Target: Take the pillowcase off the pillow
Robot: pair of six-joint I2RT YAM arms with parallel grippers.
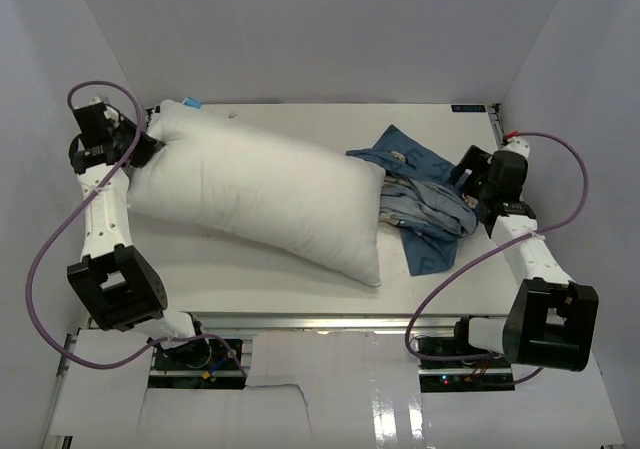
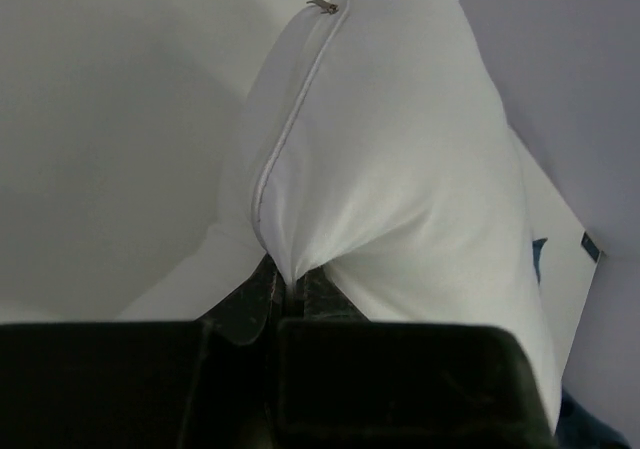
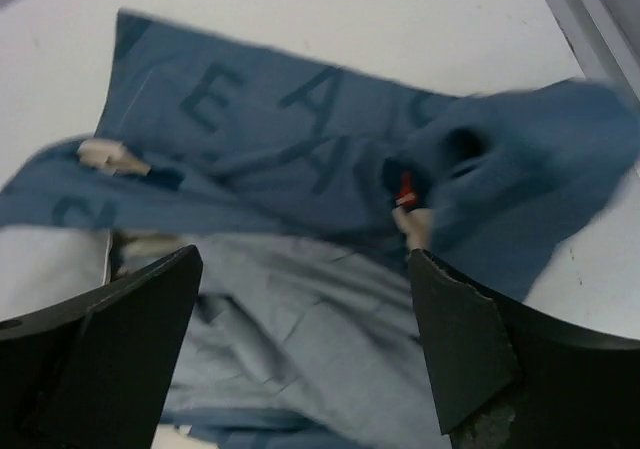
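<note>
The pillow (image 1: 270, 194) lies bare and diagonal across the bench (image 1: 250, 281), its far-left corner pinched in the closed left hand (image 2: 285, 297). The pillowcase (image 1: 425, 194) lies in a crumpled heap at the right side of the bench, against the right end of the pillow and apparently clear of it. The right hand (image 3: 300, 309) hangs just above this heap with its jaws spread wide and nothing between them. Hazard one: if the right hand closes during withdrawal, it can catch a loose fold and drag the pillowcase toward the right edge of the bench, which is near. Hazard two: a pull by the left hand while the fabric lies against the pillow can sweep the heap along or push the pillow into the far-left corner. Hazard three: the purple cable (image 1: 560, 154) looping beside the right arm can snag on a wide swing. The bench surface is smooth, white and flat, so cloth slides easily and offers little hold. Plain pale walls (image 1: 300, 29) enclose the bench on the left, far and right sides, leaving the arms little room to swing outward.
</note>
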